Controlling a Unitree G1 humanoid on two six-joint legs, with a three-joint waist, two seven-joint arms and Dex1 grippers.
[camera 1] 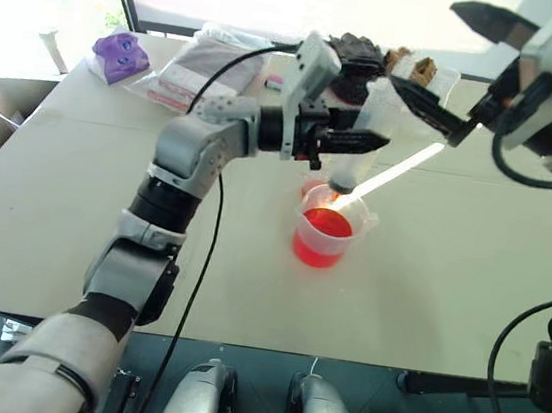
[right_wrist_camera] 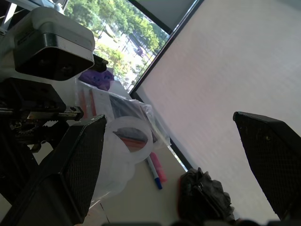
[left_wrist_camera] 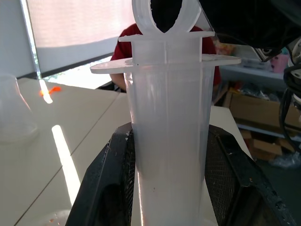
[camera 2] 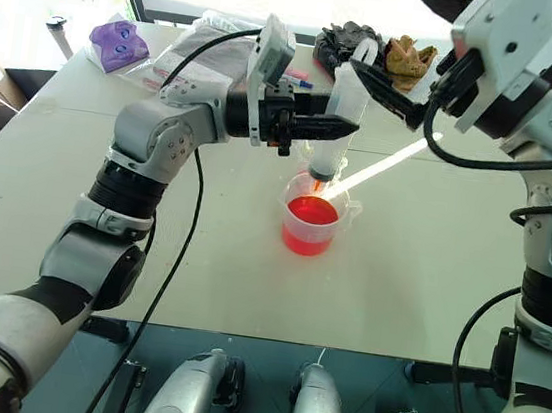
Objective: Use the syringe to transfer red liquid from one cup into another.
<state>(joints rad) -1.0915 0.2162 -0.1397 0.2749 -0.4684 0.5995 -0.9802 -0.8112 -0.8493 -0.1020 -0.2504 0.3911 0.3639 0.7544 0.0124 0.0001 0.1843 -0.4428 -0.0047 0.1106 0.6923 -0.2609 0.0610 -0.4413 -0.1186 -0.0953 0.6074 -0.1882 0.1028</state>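
Left eye view, frame centre: left gripper level, clamped on upright syringe over beaker. Upper right: right gripper spread wide (empty), reaching toward the plunger ring.

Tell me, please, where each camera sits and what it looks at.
Left and right eye views: on the head, looking down at the table; both arms show; left gripper holds the syringe upright over the beaker.
Left wrist view: along its own fingers, clamped on the syringe barrel.
Right wrist view: along the open right gripper, beside the plunger ring.
Shared: the syringe.
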